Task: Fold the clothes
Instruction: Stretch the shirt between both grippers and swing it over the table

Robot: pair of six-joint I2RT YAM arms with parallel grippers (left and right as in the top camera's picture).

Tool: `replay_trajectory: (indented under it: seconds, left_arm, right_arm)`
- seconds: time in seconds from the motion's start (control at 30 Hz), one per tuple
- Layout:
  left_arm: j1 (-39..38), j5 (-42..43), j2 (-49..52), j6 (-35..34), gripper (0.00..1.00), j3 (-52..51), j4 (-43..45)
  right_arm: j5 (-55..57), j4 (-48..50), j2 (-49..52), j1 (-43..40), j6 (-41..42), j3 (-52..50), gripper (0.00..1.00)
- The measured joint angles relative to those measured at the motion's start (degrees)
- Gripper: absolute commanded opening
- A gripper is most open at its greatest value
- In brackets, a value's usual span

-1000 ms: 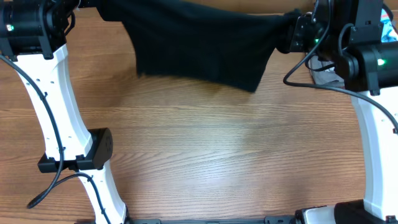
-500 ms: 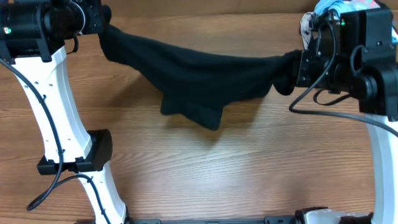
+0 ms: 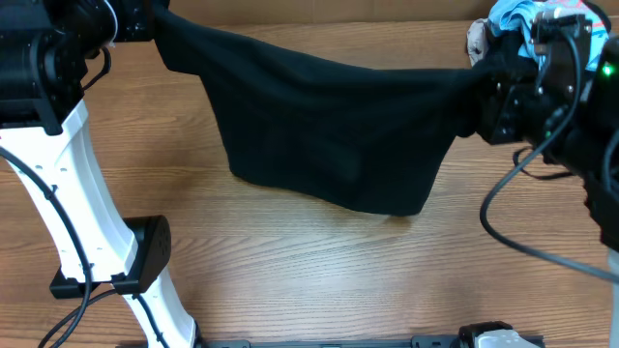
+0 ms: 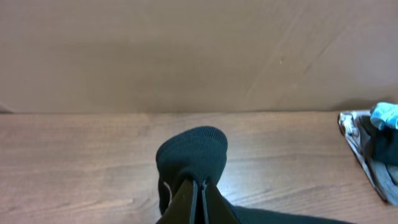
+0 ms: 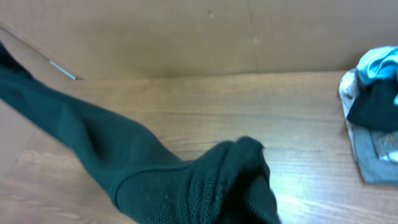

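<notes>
Left gripper (image 4: 198,190) pinched tight on one corner of black clothes (image 3: 329,126). Right gripper (image 3: 476,97) pinched tight on other corner. Cloth hangs stretched between them, over table (image 3: 319,271). Best way: lower both arms together, top edge straight, lay flat.

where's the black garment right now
Overhead, the black garment hangs stretched across the far half of the table, its left end pinched in the left pincer and its right end in the right pincer.
</notes>
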Motion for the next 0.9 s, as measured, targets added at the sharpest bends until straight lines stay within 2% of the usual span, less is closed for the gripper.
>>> replay_trajectory:
  seconds: [0.2,0.43,0.63,0.73,0.9]
  left_arm:
    - [0.00,-0.02,2.21,-0.09,0.04,0.00,5.97]
    - [0.02,0.20,9.73,-2.27,0.04,-0.02,24.13]
    - [0.00,0.26,13.09,-3.34,0.04,-0.31,35.21]
    - [0.00,0.39,12.92,-3.13,0.04,-0.20,35.41]
    - [0.00,0.42,13.25,-1.36,0.04,-0.13,27.06]
  right_arm:
    - [0.31,7.96,8.85,0.00,-1.51,0.07,0.04]
    - [2.69,27.91,20.87,-0.50,-2.89,-0.11,0.04]
    - [3.04,38.56,21.18,-2.10,-3.41,-0.24,0.04]
    - [2.08,38.18,21.03,-3.08,-3.48,0.07,0.04]
    - [0.83,30.58,22.91,-3.76,-3.69,0.68,0.04]
